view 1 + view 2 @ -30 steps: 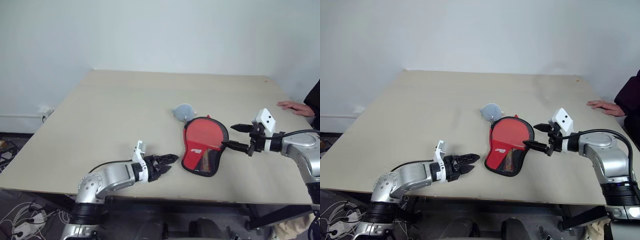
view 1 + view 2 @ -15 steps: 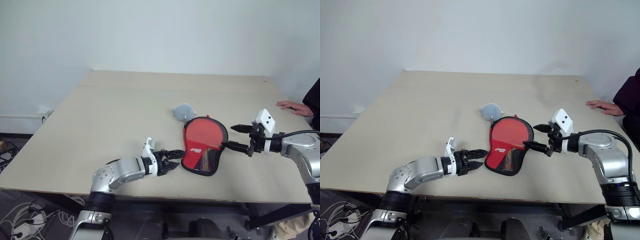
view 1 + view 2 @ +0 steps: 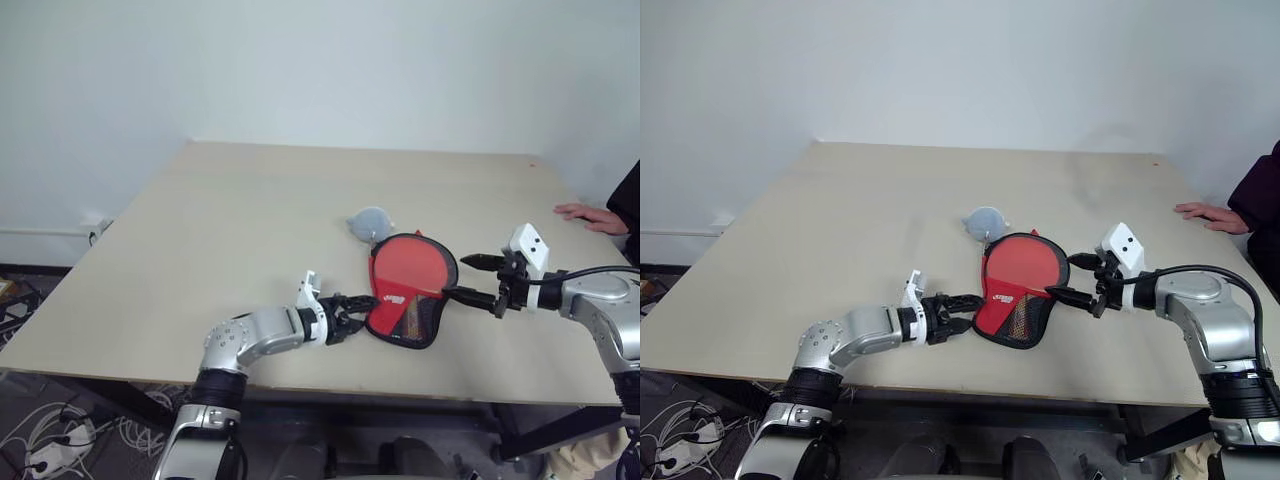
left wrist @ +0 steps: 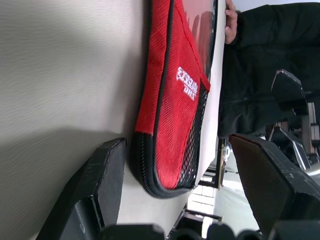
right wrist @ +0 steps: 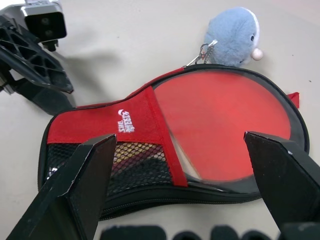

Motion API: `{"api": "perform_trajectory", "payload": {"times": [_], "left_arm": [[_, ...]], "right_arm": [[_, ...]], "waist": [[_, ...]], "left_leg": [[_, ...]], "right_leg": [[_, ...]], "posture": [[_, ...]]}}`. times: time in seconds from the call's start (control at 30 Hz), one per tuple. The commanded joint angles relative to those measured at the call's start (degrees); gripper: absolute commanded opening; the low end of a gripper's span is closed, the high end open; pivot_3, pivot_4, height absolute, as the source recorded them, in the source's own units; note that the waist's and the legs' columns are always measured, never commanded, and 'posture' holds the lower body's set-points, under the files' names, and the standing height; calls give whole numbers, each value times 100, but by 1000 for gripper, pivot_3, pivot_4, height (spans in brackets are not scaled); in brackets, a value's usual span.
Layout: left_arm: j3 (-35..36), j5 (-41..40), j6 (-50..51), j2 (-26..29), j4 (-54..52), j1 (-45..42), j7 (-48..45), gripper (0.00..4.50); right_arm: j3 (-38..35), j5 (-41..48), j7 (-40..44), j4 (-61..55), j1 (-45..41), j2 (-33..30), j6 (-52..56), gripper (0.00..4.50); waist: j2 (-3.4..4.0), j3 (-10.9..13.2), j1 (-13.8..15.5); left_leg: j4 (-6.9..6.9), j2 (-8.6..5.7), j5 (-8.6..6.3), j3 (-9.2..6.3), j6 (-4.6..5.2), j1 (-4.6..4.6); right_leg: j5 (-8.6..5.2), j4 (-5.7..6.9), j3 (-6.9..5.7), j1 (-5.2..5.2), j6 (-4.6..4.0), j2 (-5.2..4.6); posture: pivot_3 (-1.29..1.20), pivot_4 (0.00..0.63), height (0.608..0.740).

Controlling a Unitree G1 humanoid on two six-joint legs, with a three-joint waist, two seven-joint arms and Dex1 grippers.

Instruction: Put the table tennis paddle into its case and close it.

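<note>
Left gripper [image 3: 357,310] is spread, tips right at the narrow handle end of the case [image 3: 407,305]. Right gripper [image 3: 472,278] is spread wide, empty, just off the case's opposite edge. Paddle [image 5: 220,120] sits inside the case, flat on table [image 3: 230,230].

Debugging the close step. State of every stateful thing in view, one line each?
case: flat on the table, paddle inside; whether the zip is shut cannot be told
table tennis paddle: in the case, red face showing through the clear panel
left claw: open, at the case's narrow end
right claw: open, at the case's other side
grey plush keyring: clipped to the case, lying on the table
</note>
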Motion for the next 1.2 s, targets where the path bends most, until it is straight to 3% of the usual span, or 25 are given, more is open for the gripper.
{"api": "perform_trajectory", "payload": {"times": [0.03, 0.6, 0.73, 1.07, 1.2], "left_arm": [[121, 240, 20, -209, 57, -214, -169, 3495], [655, 1258, 178, -718, 210, -420, -683, 3495], [734, 1359, 339, -767, 165, -354, -657, 2778], [962, 1492, 595, -844, 81, -297, -532, 138], [995, 1578, 733, -839, 1, -271, -498, 58]], "right_arm": [[-191, 87, -39, -199, -66, -13, -11, 4423], [-160, 65, -2, -155, -79, -13, -31, 4423], [-160, 65, 5, -160, -70, -15, -37, 4423], [-121, 45, 43, -113, -124, -9, -49, 4423], [-99, 33, 56, -81, -165, 5, -57, 4423]], "waist": [[-1, 1, -4], [-4, 2, -5], [-4, 3, -6], [-5, 3, -5], [-6, 3, -7]], "left_leg": [[1, 0, 1, 0, 2, -1], [-1, 1, 0, -1, 3, -8], [-1, 1, 1, -1, 3, -8], [-2, 1, 0, -3, 3, -9], [-2, 1, 0, -3, 2, -9]], "right_leg": [[0, 0, 0, 0, 0, 0], [8, -1, -1, -9, 6, 1], [9, 0, -1, -9, 6, 1], [10, 0, -1, -11, 9, 0], [10, 0, -2, -11, 9, -1]], "posture": [[0, 0, 729], [0, 0, 729], [0, 0, 729], [0, 0, 729], [0, 0, 729]]}}
